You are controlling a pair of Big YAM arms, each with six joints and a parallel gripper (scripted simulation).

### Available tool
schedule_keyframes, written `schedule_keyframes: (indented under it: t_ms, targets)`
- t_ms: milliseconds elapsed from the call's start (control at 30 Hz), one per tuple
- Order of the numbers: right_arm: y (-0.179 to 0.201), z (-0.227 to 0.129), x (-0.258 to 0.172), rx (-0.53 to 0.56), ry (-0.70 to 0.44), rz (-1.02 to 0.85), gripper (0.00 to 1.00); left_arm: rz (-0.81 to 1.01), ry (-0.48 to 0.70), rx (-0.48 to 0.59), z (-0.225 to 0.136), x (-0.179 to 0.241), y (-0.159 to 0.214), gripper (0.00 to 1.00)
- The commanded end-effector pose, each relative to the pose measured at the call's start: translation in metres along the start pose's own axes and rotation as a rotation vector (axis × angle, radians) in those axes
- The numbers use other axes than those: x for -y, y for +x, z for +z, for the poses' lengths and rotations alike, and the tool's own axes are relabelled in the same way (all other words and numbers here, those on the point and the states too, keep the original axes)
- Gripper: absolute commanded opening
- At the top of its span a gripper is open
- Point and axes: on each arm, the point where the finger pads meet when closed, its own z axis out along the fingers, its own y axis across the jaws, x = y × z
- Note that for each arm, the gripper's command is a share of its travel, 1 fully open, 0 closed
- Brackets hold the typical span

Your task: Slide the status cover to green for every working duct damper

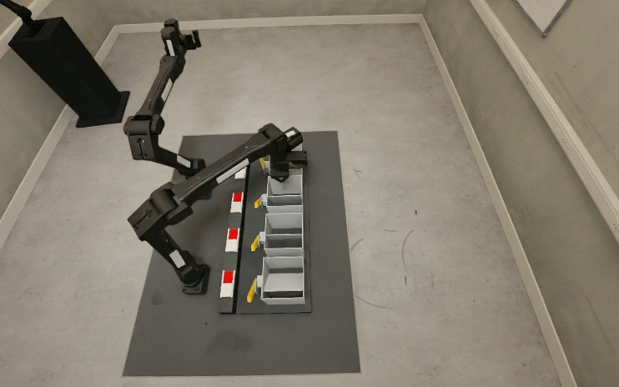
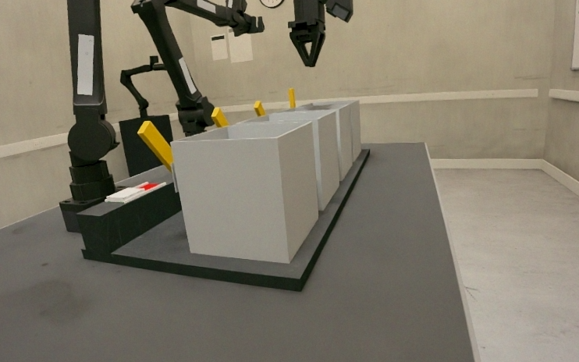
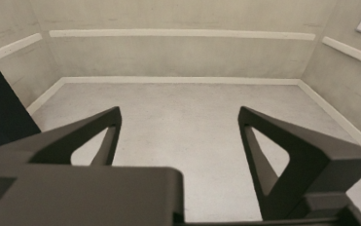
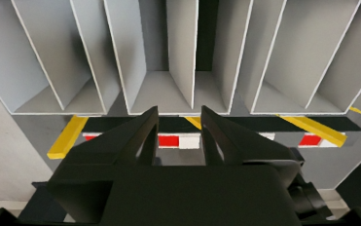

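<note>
Right claw: fingers partly apart, nothing held, above the dampers. Dampers stand behind their sliders; three clearly red, fourth partly hidden. Left claw: wide open, off the mat.

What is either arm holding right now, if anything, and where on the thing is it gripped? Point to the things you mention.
Nothing is held: the left end effector [image 1: 198,38] [image 3: 179,112] stands open, and the right end effector [image 4: 179,112] is partly open, hanging above the dampers.
</note>
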Motion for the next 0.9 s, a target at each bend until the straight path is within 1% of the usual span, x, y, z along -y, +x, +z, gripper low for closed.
schedule_keyframes:
  t_ms: [0, 233, 367, 567, 733, 833, 867]
  targets:
    - [-0.006, -0.023, -0.004, 0.044, -0.034, 0.01, 0.36, 0.013, -0.003, 0.053, 0.0, -0.003, -0.036, 1.0]
    - [-0.007, -0.025, -0.007, 0.047, -0.037, 0.01, 0.36, 0.013, -0.003, 0.053, 0.0, -0.003, -0.036, 1.0]
    - [-0.013, -0.025, -0.04, 0.043, -0.036, 0.002, 0.36, 0.013, -0.003, 0.053, 0.0, -0.003, -0.036, 1.0]
    - [-0.015, -0.027, -0.118, 0.048, -0.048, 0.002, 0.36, 0.013, -0.003, 0.053, 0.0, -0.003, -0.036, 1.0]
    - [-0.005, -0.021, -0.185, 0.05, -0.059, 0.002, 0.36, 0.013, -0.003, 0.053, 0.0, -0.003, -0.036, 1.0]
    - [-0.007, -0.02, -0.19, 0.053, -0.063, 0.008, 0.36, 0.013, -0.003, 0.053, 0.0, -0.003, -0.036, 1.0]
    - [-0.015, -0.019, -0.188, 0.055, -0.066, 0.024, 0.36, 0.013, -0.003, 0.053, 0.0, -0.003, -0.036, 1.0]
